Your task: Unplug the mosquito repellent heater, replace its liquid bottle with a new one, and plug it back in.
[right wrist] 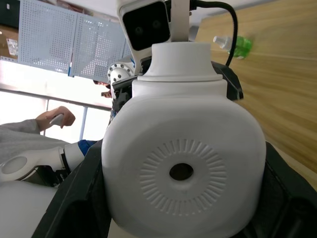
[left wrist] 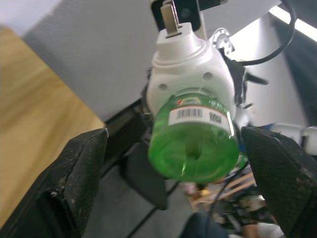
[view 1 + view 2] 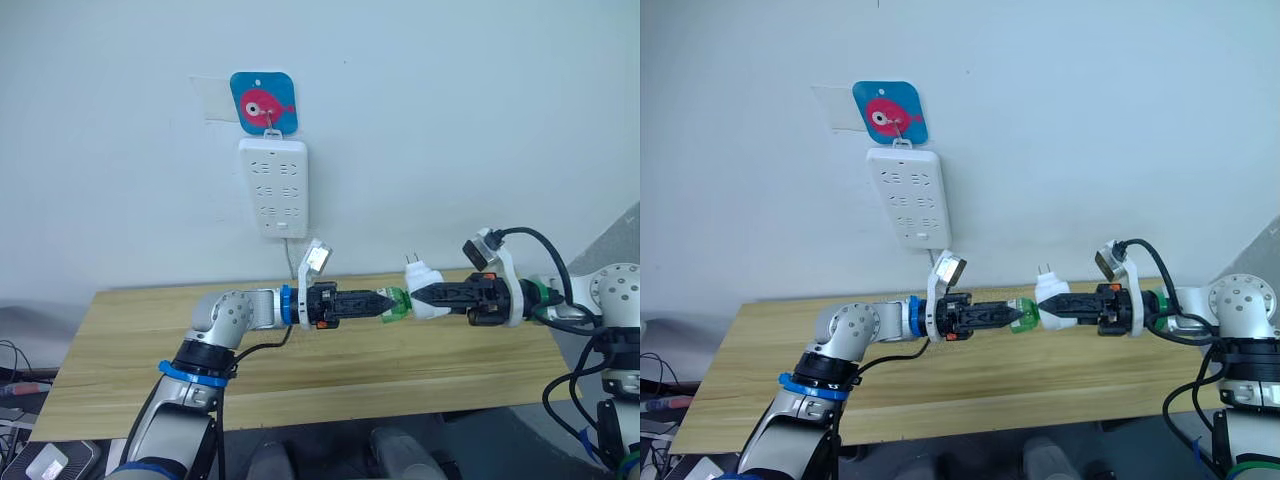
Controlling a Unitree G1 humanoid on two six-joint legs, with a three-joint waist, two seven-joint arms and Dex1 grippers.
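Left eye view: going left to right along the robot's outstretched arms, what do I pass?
Left gripper → green liquid bottle → white mosquito repellent heater, prongs up → right gripper.

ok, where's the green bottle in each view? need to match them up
Left eye: bottle mid-frame, between the left fingers and the heater.
Right eye: bottle mid-frame, same spot.
Left wrist: bottle centre, base toward camera.
Right wrist: hidden behind the heater.
Shared landmark: the heater, held by the right gripper.
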